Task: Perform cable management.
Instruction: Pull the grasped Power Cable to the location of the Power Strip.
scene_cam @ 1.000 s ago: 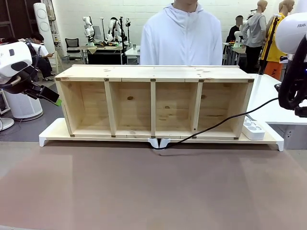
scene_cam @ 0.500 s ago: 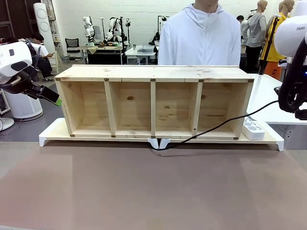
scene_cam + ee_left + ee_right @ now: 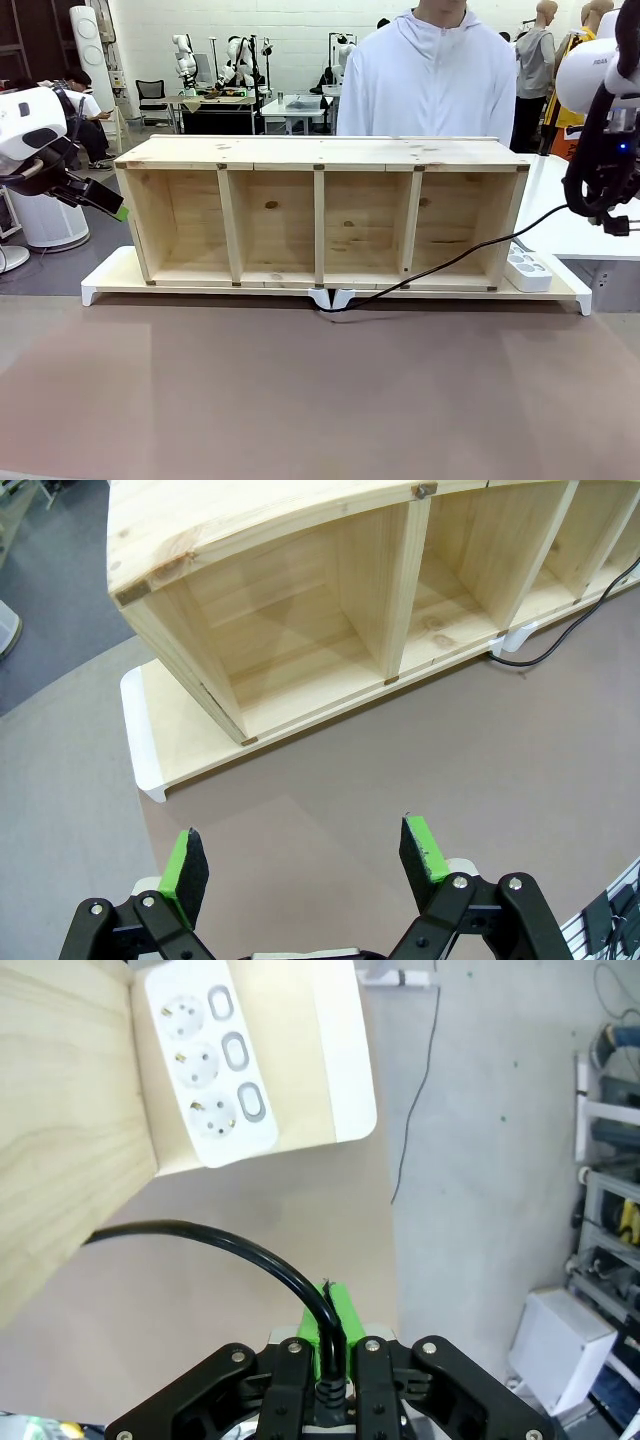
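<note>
The right arm's fingers (image 3: 328, 1335) are clamped on the black cable (image 3: 250, 1245), held up off the bench (image 3: 320, 400) at the right end of the wooden shelf (image 3: 320, 155). From there the cable sags down across the front of the shelf's rightmost compartment and goes out of sight at the white clips (image 3: 331, 298) in the middle of the white board's (image 3: 110, 280) front edge. A white power strip (image 3: 527, 268) lies on that board just beside the shelf's right end. The left arm's fingers (image 3: 305, 855) are spread apart with nothing between them, above the bench off the shelf's left end. A person (image 3: 440, 80) in a white hoodie stands behind the shelf.
</note>
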{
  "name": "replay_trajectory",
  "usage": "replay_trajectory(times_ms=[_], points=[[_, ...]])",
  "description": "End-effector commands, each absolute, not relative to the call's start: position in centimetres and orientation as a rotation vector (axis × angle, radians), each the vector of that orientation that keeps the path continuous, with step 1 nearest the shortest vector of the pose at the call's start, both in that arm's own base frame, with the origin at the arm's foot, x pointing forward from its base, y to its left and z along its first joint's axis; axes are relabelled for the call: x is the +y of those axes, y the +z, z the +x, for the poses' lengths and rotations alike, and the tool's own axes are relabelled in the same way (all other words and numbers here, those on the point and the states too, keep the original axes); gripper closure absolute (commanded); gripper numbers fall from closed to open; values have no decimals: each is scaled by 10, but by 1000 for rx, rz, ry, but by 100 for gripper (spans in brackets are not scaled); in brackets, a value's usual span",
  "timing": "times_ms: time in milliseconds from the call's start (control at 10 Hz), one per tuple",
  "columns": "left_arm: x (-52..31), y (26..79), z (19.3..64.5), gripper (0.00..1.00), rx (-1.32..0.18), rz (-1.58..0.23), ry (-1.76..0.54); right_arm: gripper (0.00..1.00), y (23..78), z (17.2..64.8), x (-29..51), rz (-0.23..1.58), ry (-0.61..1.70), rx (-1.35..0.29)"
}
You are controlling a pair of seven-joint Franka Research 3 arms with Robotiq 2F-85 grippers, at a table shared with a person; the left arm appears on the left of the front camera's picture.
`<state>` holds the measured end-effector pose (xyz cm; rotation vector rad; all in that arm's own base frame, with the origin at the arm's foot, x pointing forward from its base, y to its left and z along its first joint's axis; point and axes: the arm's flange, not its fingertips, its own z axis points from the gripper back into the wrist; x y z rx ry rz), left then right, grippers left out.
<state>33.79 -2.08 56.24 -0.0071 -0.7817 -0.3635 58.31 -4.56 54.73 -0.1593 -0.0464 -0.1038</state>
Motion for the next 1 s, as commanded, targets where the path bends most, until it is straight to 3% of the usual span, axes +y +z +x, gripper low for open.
replay_trajectory(times_ms=[0, 400, 900], points=[[-21, 562, 338, 0, -778, -17, -348, 94, 559, 602, -46, -112, -89, -39], [-21, 562, 338, 0, -778, -17, -348, 94, 559, 633, -34, -90, -92, -50], [-21, 562, 338, 0, -778, -17, -348, 94, 559, 639, -37, -84, -105, -50]])
